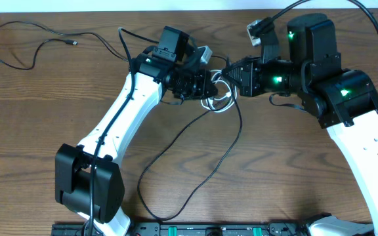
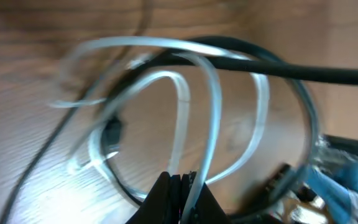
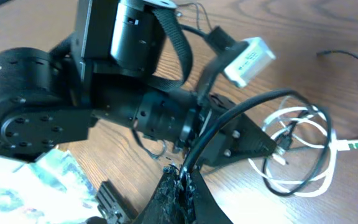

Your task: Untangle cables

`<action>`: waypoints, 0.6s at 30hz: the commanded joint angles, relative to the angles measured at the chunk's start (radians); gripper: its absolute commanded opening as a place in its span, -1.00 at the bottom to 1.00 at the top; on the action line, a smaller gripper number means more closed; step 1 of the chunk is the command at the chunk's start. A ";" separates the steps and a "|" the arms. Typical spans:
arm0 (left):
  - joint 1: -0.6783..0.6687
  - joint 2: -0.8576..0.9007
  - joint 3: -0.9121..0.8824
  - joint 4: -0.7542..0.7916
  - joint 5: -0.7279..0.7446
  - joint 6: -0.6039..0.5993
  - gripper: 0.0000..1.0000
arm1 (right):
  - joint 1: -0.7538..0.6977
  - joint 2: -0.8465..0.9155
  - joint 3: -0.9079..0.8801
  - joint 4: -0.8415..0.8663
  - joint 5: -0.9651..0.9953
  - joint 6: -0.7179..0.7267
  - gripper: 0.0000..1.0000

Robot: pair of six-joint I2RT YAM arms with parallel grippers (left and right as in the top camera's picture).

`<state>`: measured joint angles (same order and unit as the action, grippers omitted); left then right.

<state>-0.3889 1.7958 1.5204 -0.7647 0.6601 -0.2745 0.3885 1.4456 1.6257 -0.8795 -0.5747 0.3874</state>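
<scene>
White cable: we've got it coiled in loose loops at the middle of the wooden table, towards the far edge, right between the two wrists.
Left gripper: fingertips pressed together, and we see white strands running straight down into them, so it is clenched on the white cable.
Black cable: it rises out of the right fingertips, arcs over the left gripper's nose and curls round through the white loops.
Right gripper: clamped tight on that black cable, nose to nose with the left gripper and just beside it.
Long black cable: it trails from the tangle down across the table to the near edge in a wide loop. We cannot tell whether it is the same cord the right gripper grips.
Far black cable: it lies well apart at the far left corner, spread in slack curves, with its small plug flat on the wood.
Left wrist view: smeared. We can follow the loops, but their crossings are hard to read.
</scene>
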 commanded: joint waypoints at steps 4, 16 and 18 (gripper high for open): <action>0.001 0.002 0.002 -0.139 -0.462 -0.125 -0.85 | 0.004 -0.006 0.005 -0.013 0.091 0.009 -0.98; 0.021 0.002 0.002 -0.305 -0.789 -0.244 -0.85 | -0.143 -0.087 0.196 0.045 0.113 0.008 -0.98; 0.034 0.002 0.002 -0.312 -0.789 -0.244 -0.85 | -0.195 -0.103 0.252 0.031 0.124 0.008 -0.98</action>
<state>-0.3801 1.7958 1.5181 -1.0607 -0.0505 -0.4801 0.2680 1.4235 1.7615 -0.8433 -0.4728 0.3908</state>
